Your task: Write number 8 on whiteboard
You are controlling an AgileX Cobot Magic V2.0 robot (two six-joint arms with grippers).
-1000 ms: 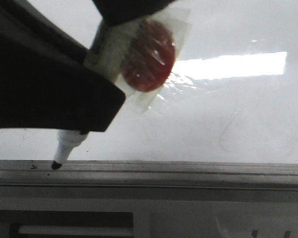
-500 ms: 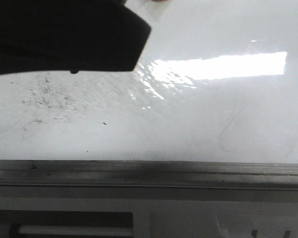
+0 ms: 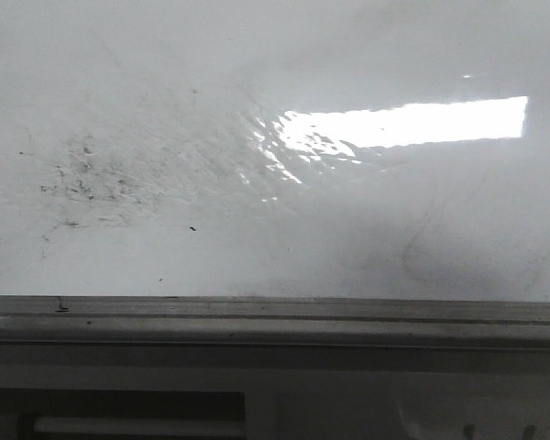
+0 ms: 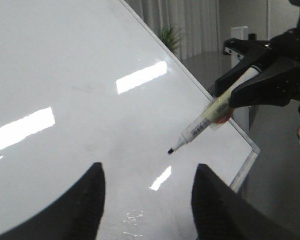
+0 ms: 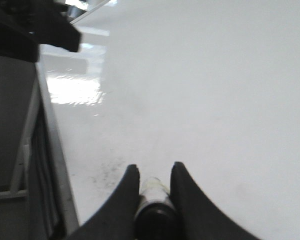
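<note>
The whiteboard [image 3: 367,247] fills the front view, glossy with a strip of glare; neither gripper shows there. No number 8 shows on it in any view, only scattered black smudge specks [image 3: 87,179] and a faint grey curve. In the left wrist view my right gripper [image 4: 229,95] is shut on a white marker [image 4: 205,122], its black tip [image 4: 170,150] pointing at the board [image 4: 65,60]; I cannot tell if it touches. My left gripper [image 4: 149,172] is open and empty over the board. The right wrist view shows my right gripper [image 5: 155,172] clamped on the marker [image 5: 154,192] above the board [image 5: 215,75].
A grey metal rail [image 3: 275,316] edges the board's near side, with a grey panel below it. The board's corner [image 4: 254,150] is near the marker. A plant [image 4: 170,37] and curtains stand beyond the board. My left arm [image 5: 40,30] is at the board's edge.
My right gripper with the marker has risen out of the front view; a second ago the tip was by the rail at the lower left. The smudged patch is now uncovered.
</note>
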